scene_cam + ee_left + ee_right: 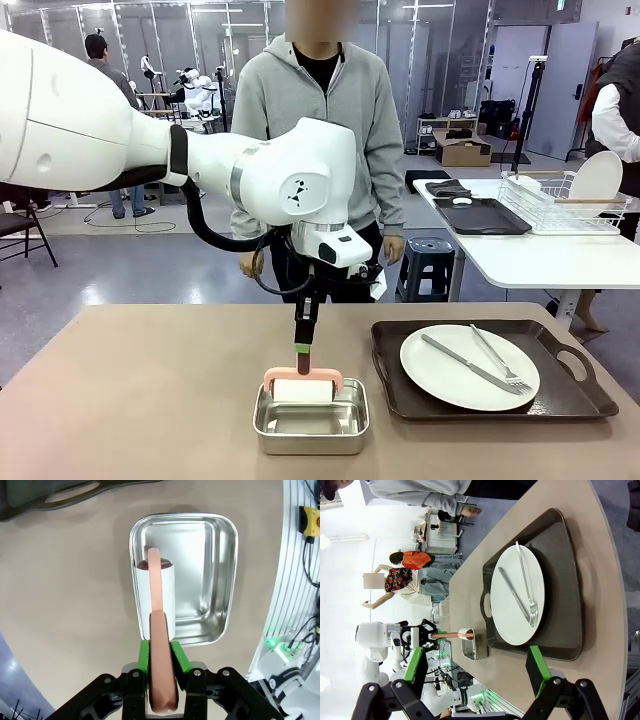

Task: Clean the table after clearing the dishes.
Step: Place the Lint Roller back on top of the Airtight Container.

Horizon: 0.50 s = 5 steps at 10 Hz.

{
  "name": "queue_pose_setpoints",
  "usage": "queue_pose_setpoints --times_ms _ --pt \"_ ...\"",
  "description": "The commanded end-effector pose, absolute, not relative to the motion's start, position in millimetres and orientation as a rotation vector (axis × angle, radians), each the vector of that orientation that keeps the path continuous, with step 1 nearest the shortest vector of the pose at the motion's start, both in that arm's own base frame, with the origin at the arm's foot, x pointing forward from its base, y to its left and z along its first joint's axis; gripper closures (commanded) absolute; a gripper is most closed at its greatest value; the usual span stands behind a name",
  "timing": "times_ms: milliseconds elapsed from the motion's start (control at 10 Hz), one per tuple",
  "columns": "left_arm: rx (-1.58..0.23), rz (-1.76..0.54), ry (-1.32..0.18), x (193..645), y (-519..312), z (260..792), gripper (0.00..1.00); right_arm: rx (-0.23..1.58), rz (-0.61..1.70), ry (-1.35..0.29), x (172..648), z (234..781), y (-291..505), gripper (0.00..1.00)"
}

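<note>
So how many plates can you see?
2. One plate lies on the dark tray on the brown table; another plate stands in the wire rack on the white table. More may hide there.

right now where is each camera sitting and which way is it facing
front: fixed on the robot's side, facing across the table at the person; the left arm shows, jaws shut on the roller.
left wrist: above the steel pan, looking down into it; own jaws clamp the roller's pink handle.
right wrist: rolled sideways, facing along the table at the plate on its tray; own jaws open.
shared: all three show pan and roller.
</note>
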<state>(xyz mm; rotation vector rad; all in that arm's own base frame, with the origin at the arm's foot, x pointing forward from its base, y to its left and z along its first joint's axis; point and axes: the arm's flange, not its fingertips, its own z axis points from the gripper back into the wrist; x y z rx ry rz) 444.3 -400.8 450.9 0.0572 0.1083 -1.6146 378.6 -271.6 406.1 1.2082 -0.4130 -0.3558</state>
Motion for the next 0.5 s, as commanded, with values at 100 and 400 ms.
queue_pose_setpoints --times_ms 100,400 --pt "0.110 -1.606 0.060 454.6 -401.8 432.3 0.78 1.211 -0.353 -0.417 376.9 408.4 -271.5 0.00" --pt "0.139 -1.616 0.017 466.4 -392.5 417.3 0.78 1.211 -0.353 -0.417 376.9 408.4 -271.5 0.00"
